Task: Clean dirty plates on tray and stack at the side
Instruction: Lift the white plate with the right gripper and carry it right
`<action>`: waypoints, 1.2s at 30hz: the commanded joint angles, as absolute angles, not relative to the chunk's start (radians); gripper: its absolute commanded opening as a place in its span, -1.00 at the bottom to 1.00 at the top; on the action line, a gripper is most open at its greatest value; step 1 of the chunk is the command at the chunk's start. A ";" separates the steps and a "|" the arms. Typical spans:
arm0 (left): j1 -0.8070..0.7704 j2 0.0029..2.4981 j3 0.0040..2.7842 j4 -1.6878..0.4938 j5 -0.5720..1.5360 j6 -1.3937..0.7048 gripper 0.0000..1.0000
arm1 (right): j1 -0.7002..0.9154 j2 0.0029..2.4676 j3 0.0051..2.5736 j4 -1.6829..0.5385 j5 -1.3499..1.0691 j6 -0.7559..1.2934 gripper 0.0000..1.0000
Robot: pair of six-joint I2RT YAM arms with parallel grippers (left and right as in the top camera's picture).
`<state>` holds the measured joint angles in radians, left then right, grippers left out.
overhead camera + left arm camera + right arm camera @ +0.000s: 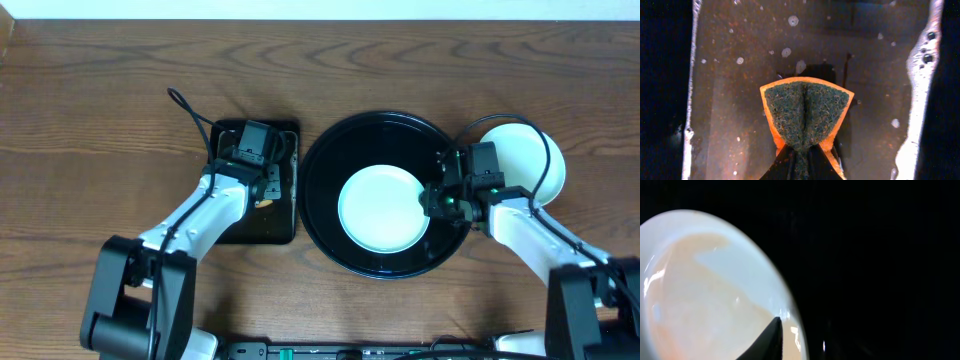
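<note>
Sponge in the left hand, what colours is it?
The sponge is orange with a dark green face; left wrist view.

Bare tabletop [400, 70] beyond round tray [320, 200]

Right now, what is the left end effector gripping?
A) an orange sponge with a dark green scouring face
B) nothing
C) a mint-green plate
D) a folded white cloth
A: in the left wrist view the left end effector pinches an orange sponge, its dark green scouring face creased, over the wet rectangular tray.
</note>
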<state>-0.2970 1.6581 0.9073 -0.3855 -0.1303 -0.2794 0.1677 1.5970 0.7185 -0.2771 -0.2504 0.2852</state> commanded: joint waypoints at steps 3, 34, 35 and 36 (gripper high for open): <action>-0.293 1.693 0.896 -0.381 -0.131 -0.263 -0.85 | 0.172 1.687 0.718 -0.184 -0.287 0.302 -0.77; -0.293 1.695 0.894 -0.380 -0.113 -0.262 -0.85 | 0.172 1.301 0.718 -0.192 -0.125 0.075 -0.97; -0.293 1.695 0.894 -0.380 -0.112 -0.262 -0.85 | 0.172 1.290 0.718 -0.196 -0.102 0.065 -0.97; -0.293 1.695 0.894 -0.380 -0.112 -0.262 -0.85 | 0.172 1.278 0.718 -0.202 -0.076 0.056 -0.97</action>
